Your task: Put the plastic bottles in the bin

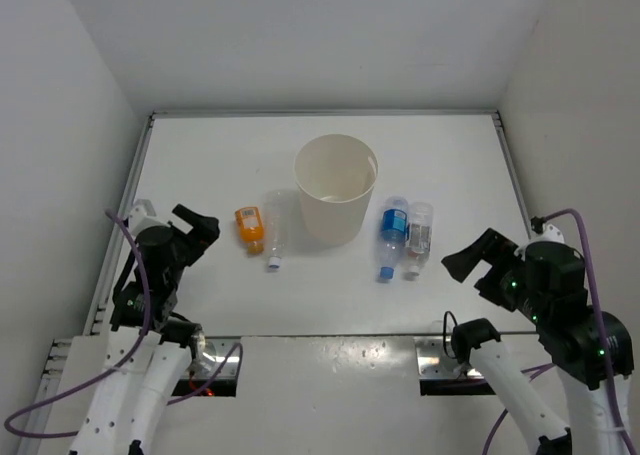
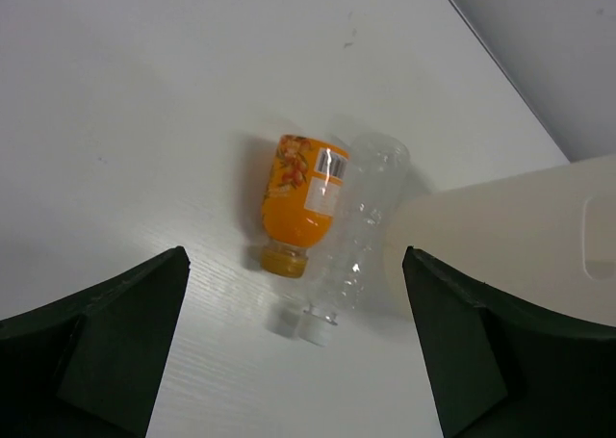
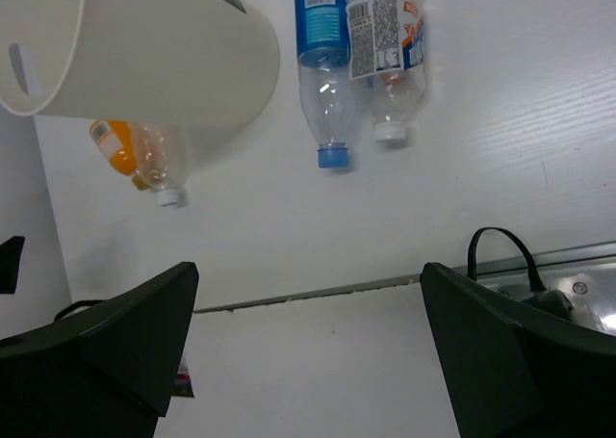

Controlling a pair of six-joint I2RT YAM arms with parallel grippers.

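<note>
**A:** Where do the bottles lie?

**B:** All four lie flat on the white table, caps towards 6 o'clock. The bin stands upright mid-table, mouth open. At its 8 o'clock the orange bottle touches a clear bottle. At its 4 o'clock the blue-capped bottle lies against the second clear bottle.

**A:** Anything in the way?

**B:** The bin stands between the two pairs. From the right wrist its wall hides part of the orange and clear pair.

**A:** And the grippers?

**B:** The left gripper hovers near the orange bottle, at its 9 o'clock, fingers spread wide and holding nothing. The right gripper hangs at 4 o'clock of the second clear bottle, also spread wide and holding nothing.

**A:** The surroundings?

**B:** Plain white walls close in at 9, 12 and 3 o'clock. A grey rail edges the table. Purple cables loop along both arms.
</note>
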